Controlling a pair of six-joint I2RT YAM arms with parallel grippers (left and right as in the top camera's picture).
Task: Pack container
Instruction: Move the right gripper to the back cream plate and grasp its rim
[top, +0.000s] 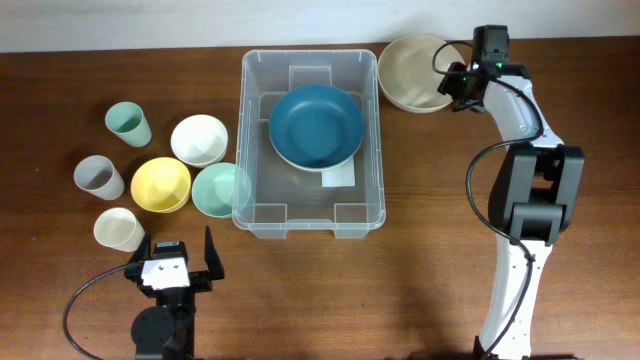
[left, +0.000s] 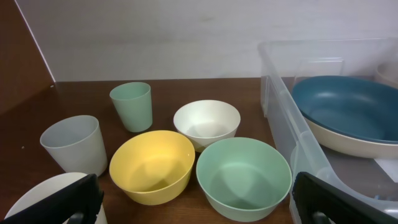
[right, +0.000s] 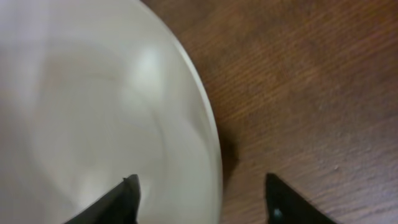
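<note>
The clear plastic container (top: 310, 140) stands mid-table with a dark blue bowl (top: 316, 125) inside; its wall shows in the left wrist view (left: 292, 130). A cream bowl (top: 415, 72) sits at the container's far right corner. My right gripper (top: 455, 90) is open and straddles this bowl's right rim (right: 205, 143), one finger inside, one outside. My left gripper (top: 170, 262) is open and empty near the front edge, facing the yellow bowl (left: 152, 165) and mint bowl (left: 244, 177).
Left of the container are a white bowl (top: 198, 139), yellow bowl (top: 160, 184), mint bowl (top: 218, 189), green cup (top: 128, 124), grey cup (top: 98, 177) and cream cup (top: 119, 229).
</note>
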